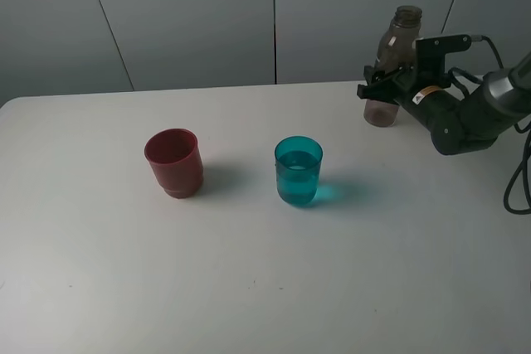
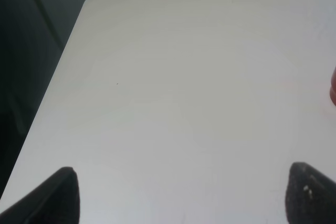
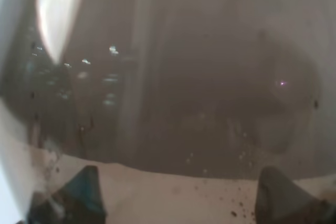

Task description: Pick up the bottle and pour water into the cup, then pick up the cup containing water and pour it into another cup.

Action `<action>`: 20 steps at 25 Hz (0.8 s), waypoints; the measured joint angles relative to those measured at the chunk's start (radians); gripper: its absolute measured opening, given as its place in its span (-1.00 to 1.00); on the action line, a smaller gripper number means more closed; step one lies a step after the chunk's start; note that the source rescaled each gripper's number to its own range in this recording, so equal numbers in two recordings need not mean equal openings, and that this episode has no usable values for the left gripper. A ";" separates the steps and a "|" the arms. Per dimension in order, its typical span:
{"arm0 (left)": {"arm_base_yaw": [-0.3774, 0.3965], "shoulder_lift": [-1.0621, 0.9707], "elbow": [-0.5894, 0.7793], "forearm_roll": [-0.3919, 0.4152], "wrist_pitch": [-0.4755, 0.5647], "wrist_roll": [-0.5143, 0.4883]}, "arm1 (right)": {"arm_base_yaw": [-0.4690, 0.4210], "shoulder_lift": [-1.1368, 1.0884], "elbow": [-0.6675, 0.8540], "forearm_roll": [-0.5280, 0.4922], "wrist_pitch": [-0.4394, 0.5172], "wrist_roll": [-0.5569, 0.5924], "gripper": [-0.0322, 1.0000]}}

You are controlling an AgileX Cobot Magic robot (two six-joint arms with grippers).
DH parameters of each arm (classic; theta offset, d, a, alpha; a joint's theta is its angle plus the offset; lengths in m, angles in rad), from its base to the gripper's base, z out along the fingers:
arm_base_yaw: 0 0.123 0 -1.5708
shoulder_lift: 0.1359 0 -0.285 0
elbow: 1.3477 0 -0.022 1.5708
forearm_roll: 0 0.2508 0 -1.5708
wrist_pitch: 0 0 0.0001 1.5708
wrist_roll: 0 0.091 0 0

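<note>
Water (image 1: 296, 167) showed in the cup (image 1: 299, 186) left of my right claw (image 1: 381, 89), which gripped the bottle (image 1: 397, 42) tight; I judged release, then cup pickup, came next.

White table (image 1: 249, 288) carrying three items. The bottle (image 1: 398, 43) standing at the right gripper (image 1: 376, 89); teal cup (image 1: 299, 173) sitting nearby, red cup (image 1: 174, 163) farther beyond.

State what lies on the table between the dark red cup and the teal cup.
Nothing. The exterior high view shows bare white table between the red cup and the teal cup, with only the red cup's shadow on it.
</note>
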 joint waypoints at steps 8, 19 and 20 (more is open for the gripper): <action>0.000 0.000 0.000 0.000 0.000 0.000 | 0.000 0.000 0.002 -0.004 -0.007 0.019 0.35; 0.000 0.000 0.000 0.000 0.000 0.000 | 0.000 -0.072 0.163 -0.002 -0.054 -0.027 0.99; 0.000 0.000 0.000 0.000 0.000 0.000 | 0.000 -0.089 0.186 0.000 -0.054 -0.035 0.99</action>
